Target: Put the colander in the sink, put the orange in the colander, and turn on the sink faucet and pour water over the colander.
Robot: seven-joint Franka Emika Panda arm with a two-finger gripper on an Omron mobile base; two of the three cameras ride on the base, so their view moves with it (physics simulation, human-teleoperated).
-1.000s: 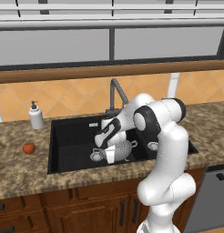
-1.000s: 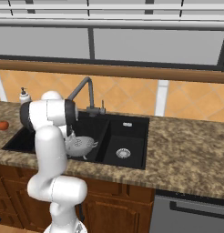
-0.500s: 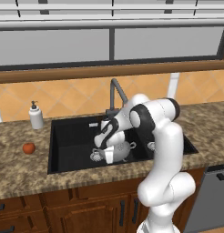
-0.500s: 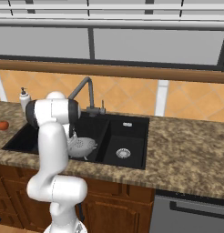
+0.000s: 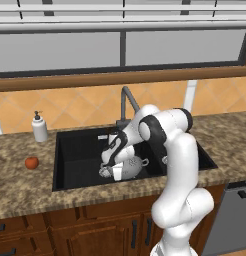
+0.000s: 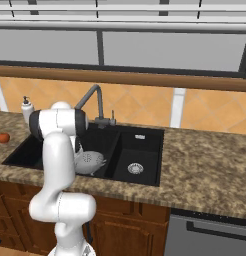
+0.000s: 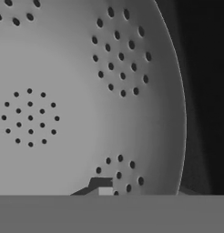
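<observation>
Your gripper [image 5: 113, 169] sits low in the sink [image 5: 75, 155], right at the colander [image 5: 132, 166] rim; you cannot tell whether it grips. The orange [image 5: 31, 162] lies well off to its left.

no readable text, no labels, no brands, no numbers anywhere

Bent forward and down from the base, upper link rising, elbow high, forearm sloping toward the left and low. Wrist turned downward, gripper [image 5: 111, 171] pointing nearly straight down at the low left end of the arm. Jaws close together, with a narrow gap at most; whether fully closed cannot be told.
</observation>
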